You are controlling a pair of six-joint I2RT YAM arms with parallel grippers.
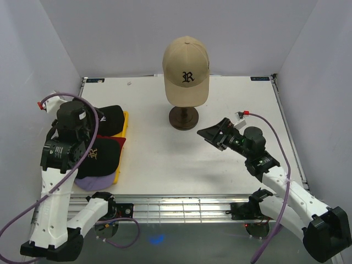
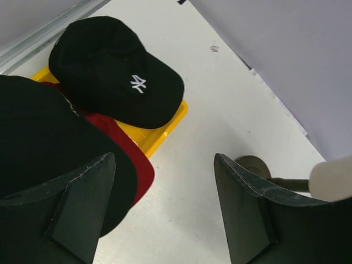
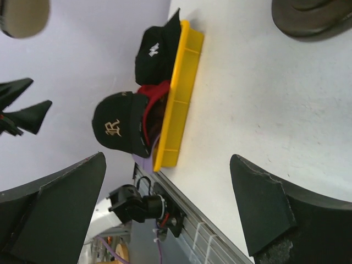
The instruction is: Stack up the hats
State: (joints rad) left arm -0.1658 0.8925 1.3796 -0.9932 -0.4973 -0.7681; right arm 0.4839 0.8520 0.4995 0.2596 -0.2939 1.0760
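Observation:
A tan cap sits on the cream mannequin head, and its edge shows in the right wrist view. On the yellow tray lie a black NY cap and a stack. The stack has a black cap with a gold R logo on top, then a red cap, then a lavender cap. My left gripper is open and empty. It hovers above the stack's edge, by the NY cap. My right gripper is open and empty over the table, right of the stand.
The mannequin's dark round stand is at the table's middle back and also shows in the left wrist view. The tray lies along the left edge. Grey walls enclose three sides. A metal rail runs along the near edge.

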